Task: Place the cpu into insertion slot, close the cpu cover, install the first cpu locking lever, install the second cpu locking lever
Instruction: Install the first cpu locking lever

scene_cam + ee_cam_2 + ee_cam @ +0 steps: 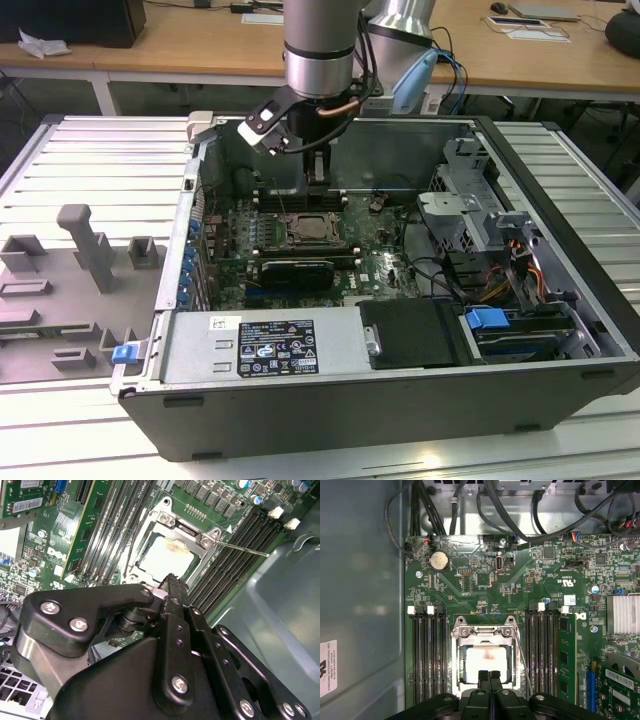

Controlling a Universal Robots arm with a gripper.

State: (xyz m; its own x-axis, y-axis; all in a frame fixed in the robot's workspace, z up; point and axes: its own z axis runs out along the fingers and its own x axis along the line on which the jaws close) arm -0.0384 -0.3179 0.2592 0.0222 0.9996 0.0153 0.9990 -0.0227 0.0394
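The cpu (485,661) is sitting in the insertion slot (454,666), pale silver top with a brownish smudge on it, and it's right under the gripper (489,675) in both wrist views. The two black fingers are pressed together with nothing between them, tips over one edge of the chip, and I can't tell if they actually touch it. The cpu cover (482,631) lies flat over the chip, which shows through its window. Just past that, in the second wrist view, a thin locking lever (245,549) angles out from a socket corner across the black memory slots (545,652) instead of lying along the frame. Further out on the board there's a coin battery (438,560), then a bunch of black cables (420,510) by the case wall. In the exterior view the arm (318,50) comes straight down into the open computer case (420,410)
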